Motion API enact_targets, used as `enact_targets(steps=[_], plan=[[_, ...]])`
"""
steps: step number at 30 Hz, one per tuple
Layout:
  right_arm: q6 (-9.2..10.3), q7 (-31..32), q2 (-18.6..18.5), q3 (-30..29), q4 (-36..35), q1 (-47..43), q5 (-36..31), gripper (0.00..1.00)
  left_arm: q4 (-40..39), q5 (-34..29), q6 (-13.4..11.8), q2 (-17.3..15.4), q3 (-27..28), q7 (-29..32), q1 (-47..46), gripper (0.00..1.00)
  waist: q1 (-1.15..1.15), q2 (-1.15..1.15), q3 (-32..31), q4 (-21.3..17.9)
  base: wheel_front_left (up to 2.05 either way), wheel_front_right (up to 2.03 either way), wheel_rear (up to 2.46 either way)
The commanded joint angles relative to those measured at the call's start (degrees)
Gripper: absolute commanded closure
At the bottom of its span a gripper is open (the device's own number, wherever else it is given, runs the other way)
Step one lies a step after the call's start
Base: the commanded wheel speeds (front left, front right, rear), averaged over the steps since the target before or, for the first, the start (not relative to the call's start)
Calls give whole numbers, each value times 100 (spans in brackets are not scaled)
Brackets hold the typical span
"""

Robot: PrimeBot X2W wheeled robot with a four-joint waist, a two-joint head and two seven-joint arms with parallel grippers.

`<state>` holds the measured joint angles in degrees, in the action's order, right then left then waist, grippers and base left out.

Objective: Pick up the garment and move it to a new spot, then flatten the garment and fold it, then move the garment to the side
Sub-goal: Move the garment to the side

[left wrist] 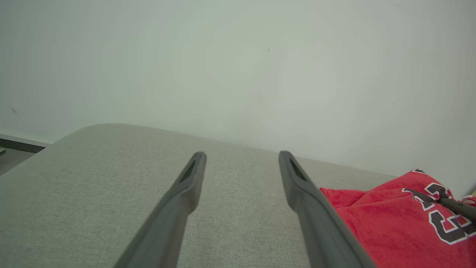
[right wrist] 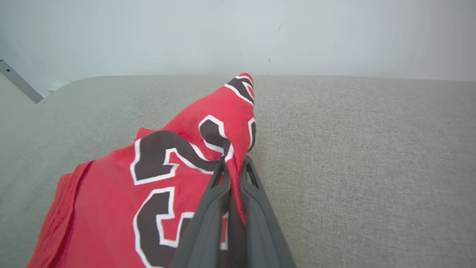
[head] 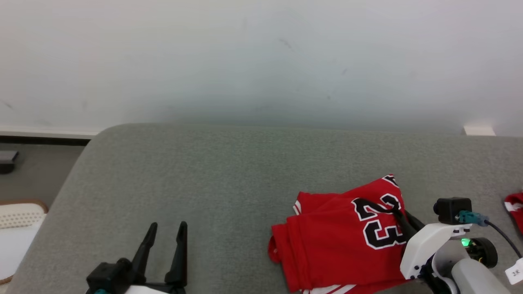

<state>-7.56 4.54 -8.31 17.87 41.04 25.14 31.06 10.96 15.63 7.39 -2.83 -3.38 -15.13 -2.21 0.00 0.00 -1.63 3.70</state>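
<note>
Red jersey point(head: 335, 241), number 23, lies folded near the near right edge of the grey fabric surface point(head: 224, 183). Right gripper point(head: 394, 210) jaws pressed together, pinching a raised fold of the jersey by the number. Left gripper point(head: 167, 228) jaws spread wide, nothing between them, at the near left edge, well apart from the jersey. Another red item point(head: 515, 208) at the far right edge.
</note>
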Motion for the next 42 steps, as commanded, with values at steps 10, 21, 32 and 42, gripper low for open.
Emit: enact_targets(steps=[10, 21, 32, 42], plan=[[16, -46, -289, -434, -311, 126, -65, 100, -50, 150, 8, -19, -556, 3, -206, 0, 0, 0, 110, -1360, 0, 0, 0], [16, 21, -175, -698, -644, -64, -205, 100, -58, 151, 8, -19, -1043, 3, -324, 0, 0, 0, 236, -2453, 0, 0, 0], [16, 94, -222, -911, -977, 51, -139, 100, 4, 74, 5, -29, -1314, 3, -491, 0, 0, 0, 484, -2404, 0, 0, 0], [16, 323, -1026, -743, -1127, 1137, -106, 100, -49, 10, 5, -389, -1497, 3, -947, 0, 0, 0, 1616, -2004, 0, 0, 0]])
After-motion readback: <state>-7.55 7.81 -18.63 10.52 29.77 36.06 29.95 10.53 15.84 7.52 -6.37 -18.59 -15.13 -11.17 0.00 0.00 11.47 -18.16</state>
